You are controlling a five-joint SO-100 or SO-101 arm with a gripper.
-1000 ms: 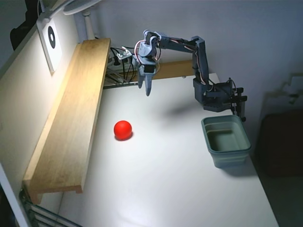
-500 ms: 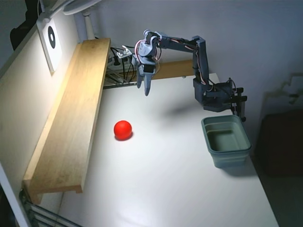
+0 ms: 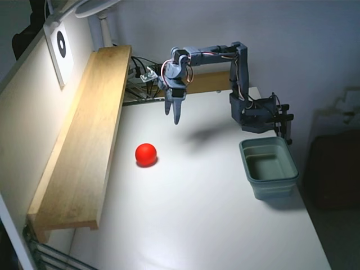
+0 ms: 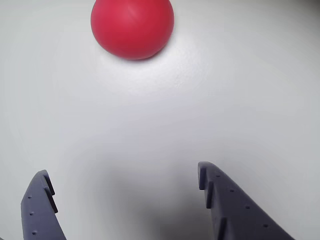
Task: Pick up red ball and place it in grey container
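Ahead of end effector [image 4: 125,177], well apart: red ball [image 4: 132,27]. Hovered spread, empty. Risk: nudging smooth ball, rolling away.

Fixed view: ball [image 3: 145,154] on the table [image 3: 197,225], left of centre. Gripper [image 3: 173,115] above the table at the ball's 1 o'clock, apart from it. Container [image 3: 269,166] on the table at the ball's 3 o'clock, well apart (arm base [image 3: 259,115] just behind it). Wooden shelf [image 3: 84,135] along the table's left edge. Wrist view: ball [image 4: 132,27] at 12 o'clock, ahead of the fingers [image 4: 220,200].
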